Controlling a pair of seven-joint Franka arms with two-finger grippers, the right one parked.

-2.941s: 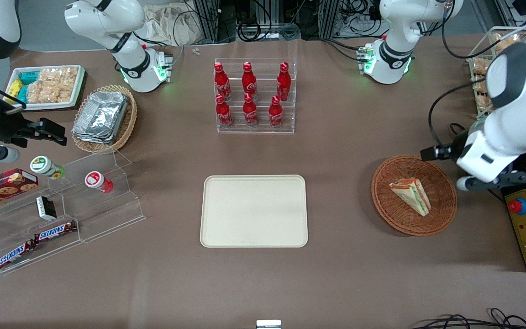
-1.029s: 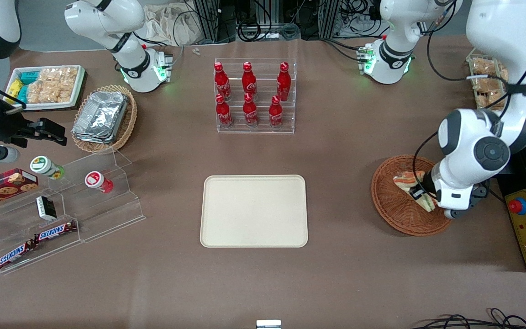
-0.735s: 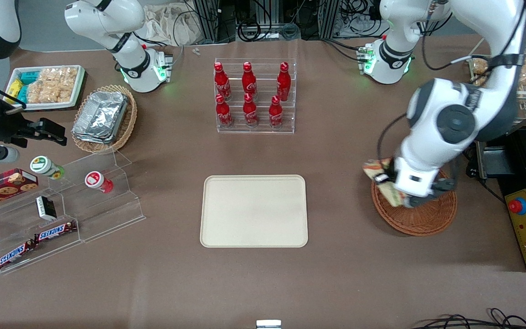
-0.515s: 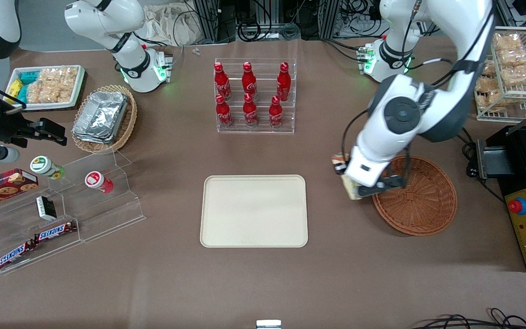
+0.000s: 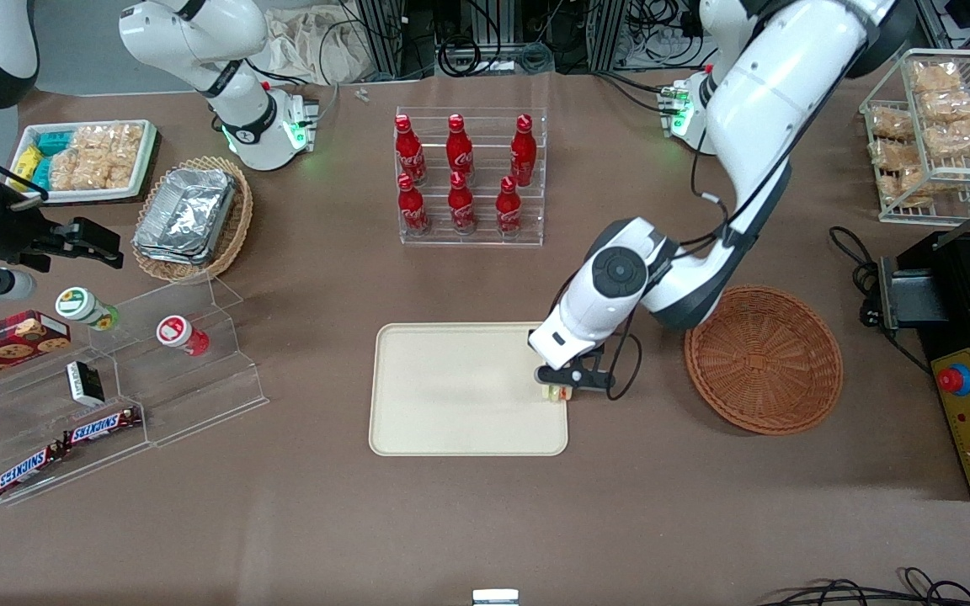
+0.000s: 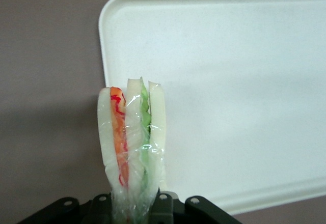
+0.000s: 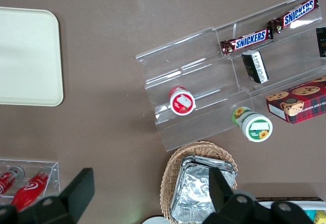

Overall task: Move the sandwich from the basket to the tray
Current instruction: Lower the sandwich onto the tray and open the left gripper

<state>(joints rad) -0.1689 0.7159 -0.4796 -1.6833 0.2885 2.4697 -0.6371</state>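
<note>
Clear-wrapped sandwich (image 6: pixel 132 142) clamped upright in the gripper (image 5: pixel 558 389), above the tray (image 5: pixel 451 396) edge nearest the basket (image 5: pixel 763 359).

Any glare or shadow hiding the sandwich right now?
Front view: the arm covers most of the sandwich at the tray edge, and the pincer casts a soft shadow. Left wrist view: sandwich sharp, wrap lightly glossy, tray evenly lit.

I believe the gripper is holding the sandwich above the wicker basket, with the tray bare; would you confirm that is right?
Not quite. The gripper, jaws shut on the sandwich, is above the edge of the tray nearest the basket, not above the basket, as the front view shows. The tray is indeed bare.
</note>
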